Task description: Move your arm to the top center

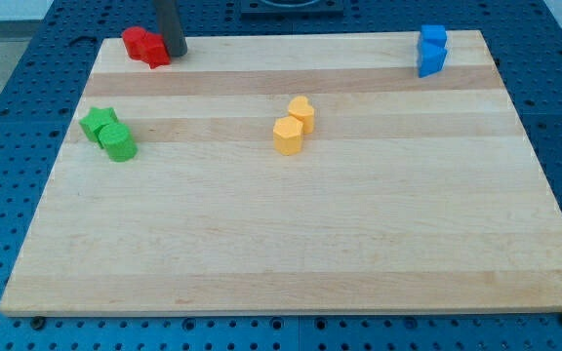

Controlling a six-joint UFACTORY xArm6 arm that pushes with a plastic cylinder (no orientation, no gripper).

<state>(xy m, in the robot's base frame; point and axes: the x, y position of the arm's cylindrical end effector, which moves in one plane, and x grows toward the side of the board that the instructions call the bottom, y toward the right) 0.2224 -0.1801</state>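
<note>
My tip (175,54) rests on the wooden board (291,234) near its top left corner. It touches the right side of two red blocks (145,46), whose shapes are hard to make out. Two yellow blocks (293,126) stand close together near the board's middle, one a hexagon and one heart-like. Two blue blocks (431,50) stand stacked close at the top right. A green star block (98,122) and a green cylinder (118,142) sit together at the left edge.
The board lies on a blue perforated table (8,117). The board's top edge runs just above my tip and the red blocks.
</note>
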